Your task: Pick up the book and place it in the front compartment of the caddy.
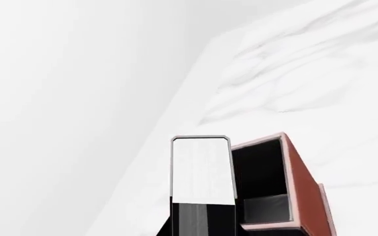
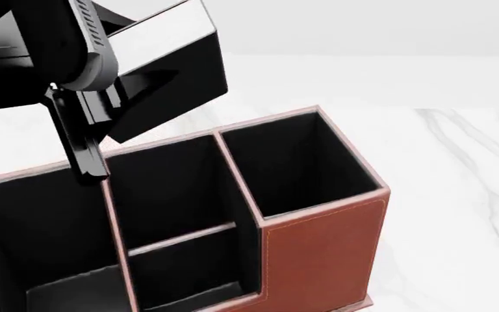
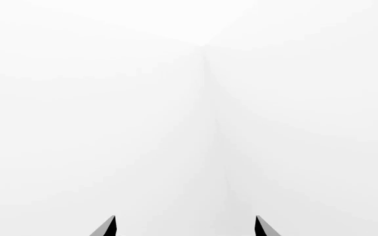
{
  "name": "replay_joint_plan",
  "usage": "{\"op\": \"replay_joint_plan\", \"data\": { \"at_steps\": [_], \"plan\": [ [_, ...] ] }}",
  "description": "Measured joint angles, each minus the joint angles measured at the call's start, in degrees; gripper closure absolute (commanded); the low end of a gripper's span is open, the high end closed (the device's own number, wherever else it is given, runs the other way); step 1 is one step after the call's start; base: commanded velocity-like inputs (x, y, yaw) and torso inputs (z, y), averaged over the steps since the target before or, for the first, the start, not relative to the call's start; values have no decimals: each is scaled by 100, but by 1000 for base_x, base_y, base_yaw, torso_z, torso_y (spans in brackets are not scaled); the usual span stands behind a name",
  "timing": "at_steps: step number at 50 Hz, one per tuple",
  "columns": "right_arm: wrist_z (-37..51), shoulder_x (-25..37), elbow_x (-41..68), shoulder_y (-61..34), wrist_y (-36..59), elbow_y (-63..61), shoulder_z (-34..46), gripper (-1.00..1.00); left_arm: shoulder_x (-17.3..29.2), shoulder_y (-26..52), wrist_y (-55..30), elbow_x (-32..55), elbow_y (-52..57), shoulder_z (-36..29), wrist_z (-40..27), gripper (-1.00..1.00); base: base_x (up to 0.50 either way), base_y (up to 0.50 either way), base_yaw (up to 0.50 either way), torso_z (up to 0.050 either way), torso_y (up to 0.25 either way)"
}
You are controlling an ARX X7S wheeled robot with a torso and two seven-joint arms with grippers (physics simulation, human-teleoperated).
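The black book hangs tilted in the air above the caddy's back left, and my left gripper is shut on its lower edge. In the left wrist view its white page edge stands straight up from the jaws. The reddish-brown caddy fills the lower part of the head view. Its front compartment is the deep black-lined middle section behind a low cross divider, and it lies just below and right of the fingers. One tall end section of the caddy shows beside the book. My right gripper is open, with only its two tips in view.
The caddy stands on a white marble tabletop. A tall end section sits on the right, another on the left, and a smaller low-walled middle section at the near side. The right wrist view shows only plain white background.
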State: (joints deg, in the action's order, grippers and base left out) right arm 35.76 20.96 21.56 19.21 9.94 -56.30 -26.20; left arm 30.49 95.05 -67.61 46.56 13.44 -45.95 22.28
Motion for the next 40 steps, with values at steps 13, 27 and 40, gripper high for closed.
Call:
{"op": "replay_joint_plan", "data": {
  "at_steps": [13, 27, 40],
  "plan": [
    [51, 40, 38, 29, 5, -29, -15, -100, 57, -231, 646, -595, -497, -544, 242, 100, 0, 0, 0, 0, 2],
    [105, 95, 74, 49, 19, -47, -19, -100, 64, -208, 975, -685, -1008, -728, 726, 100, 0, 0, 0, 0, 1],
    [141, 132, 81, 67, 6, -40, 10, -100, 16, -223, 1157, -698, -1396, -706, 944, 100, 0, 0, 0, 0, 2]
  ]
}}
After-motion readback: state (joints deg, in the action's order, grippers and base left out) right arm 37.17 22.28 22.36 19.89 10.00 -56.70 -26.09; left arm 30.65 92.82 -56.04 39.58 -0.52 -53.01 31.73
